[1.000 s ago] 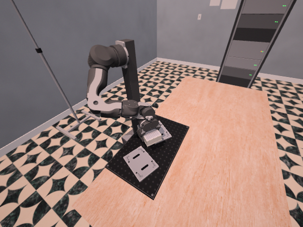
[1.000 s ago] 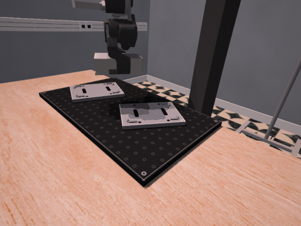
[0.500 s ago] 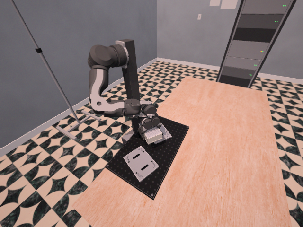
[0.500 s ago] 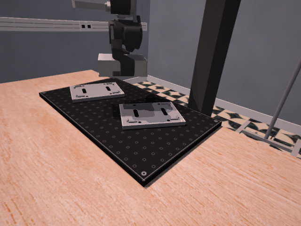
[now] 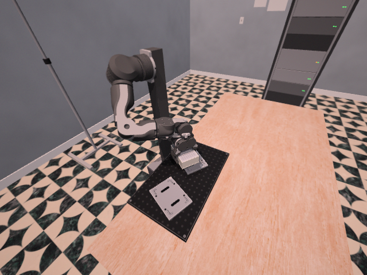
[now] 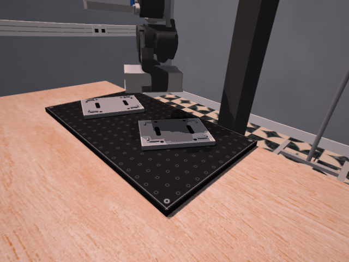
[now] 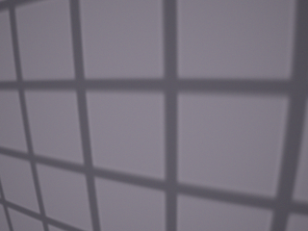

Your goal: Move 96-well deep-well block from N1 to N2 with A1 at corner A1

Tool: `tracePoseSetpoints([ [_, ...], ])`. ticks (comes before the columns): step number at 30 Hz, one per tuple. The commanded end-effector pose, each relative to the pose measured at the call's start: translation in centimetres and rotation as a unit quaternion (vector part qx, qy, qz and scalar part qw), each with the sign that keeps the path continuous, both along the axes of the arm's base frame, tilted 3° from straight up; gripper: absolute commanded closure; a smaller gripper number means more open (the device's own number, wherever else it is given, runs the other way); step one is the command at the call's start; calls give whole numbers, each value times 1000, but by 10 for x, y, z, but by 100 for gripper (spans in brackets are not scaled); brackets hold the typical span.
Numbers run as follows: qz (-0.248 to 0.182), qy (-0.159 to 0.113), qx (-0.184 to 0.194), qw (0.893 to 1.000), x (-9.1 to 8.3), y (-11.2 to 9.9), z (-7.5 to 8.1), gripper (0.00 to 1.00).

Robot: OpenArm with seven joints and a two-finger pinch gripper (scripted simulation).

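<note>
A: Item one, the block?

B: White deep-well block, wells facing up, held in the air above the far nest. In the exterior view it hangs clear of both plates, with its shadow on the near one. The cut-off corner cannot be made out.

A: The hand?

B: Hand, dark, pointing down, closed on the block's sides; the block shows pale on either side of the fingers.

A: The nests?

B: Two grey plates, each with two dark slots and small corner locators. One lies nearer the board's front corner, nothing on it. The other sits by the column, partly hidden under the block in the top view. Which one is N1 I cannot tell from markings.

A: The support?

B: Black perforated board on a wooden tabletop, at its edge.

A: The arm?

B: Grey arm, elbow bent, mounted on a dark column.

A: The wrist view?

B: Only a pale grid of wells, close up.

A: The surroundings?

B: Equipment rack, a stand, a chequered floor.
</note>
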State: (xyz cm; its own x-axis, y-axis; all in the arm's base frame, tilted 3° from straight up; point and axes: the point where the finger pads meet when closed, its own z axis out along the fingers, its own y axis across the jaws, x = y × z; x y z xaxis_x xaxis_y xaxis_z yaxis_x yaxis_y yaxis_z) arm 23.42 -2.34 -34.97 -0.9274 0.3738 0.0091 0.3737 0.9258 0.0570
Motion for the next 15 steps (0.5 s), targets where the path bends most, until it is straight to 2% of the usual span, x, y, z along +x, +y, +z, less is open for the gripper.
tracePoseSetpoints([
  [1, 0, -1, 1, 1000, -2, 8, 1, 100],
  [5, -1, -2, 0, 1000, -11, 39, 4, 100],
  [15, -1, -2, 0, 1000, -11, 39, 4, 100],
])
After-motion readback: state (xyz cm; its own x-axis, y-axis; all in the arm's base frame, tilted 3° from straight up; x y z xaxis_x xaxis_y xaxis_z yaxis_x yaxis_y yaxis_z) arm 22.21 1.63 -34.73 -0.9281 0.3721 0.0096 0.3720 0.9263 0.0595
